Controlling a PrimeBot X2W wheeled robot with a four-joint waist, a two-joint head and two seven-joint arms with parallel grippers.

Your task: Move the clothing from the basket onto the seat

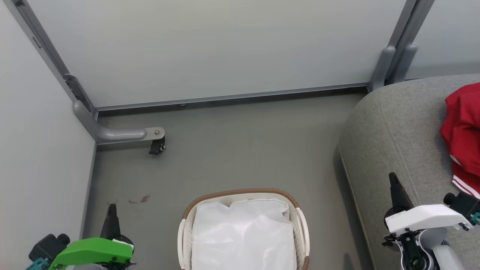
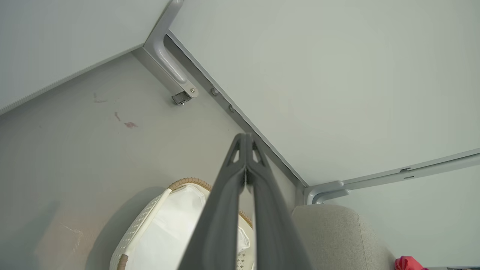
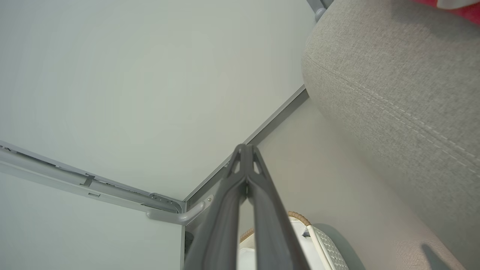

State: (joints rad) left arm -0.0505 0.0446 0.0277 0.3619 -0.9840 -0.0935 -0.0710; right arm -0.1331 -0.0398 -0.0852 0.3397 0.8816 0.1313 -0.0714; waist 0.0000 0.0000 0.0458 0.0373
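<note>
Head view: the basket [image 1: 240,192] stands on the grey floor [image 1: 232,150], between the two arms. Its visible interior holds a crumpled white liner [image 1: 243,232]. The near end is cut off by the frame edge, so its contents cannot be confirmed. The clothing [image 1: 463,127], red with white stripe trim, lies on the seat [image 1: 397,131] at the right, well apart from the basket.

The left gripper [image 2: 245,144] has its fingers pressed together and holds nothing. The right gripper [image 3: 245,153] is likewise closed and empty, hovering near the seat's edge.

Assessment: the transfer appears complete or nearly so. The step in hand is verification. Recommend inspecting the basket's hidden near end. If a garment lies there, pinch red cloth alone and lift clear of the rim, so the liner is not dragged out.
</note>
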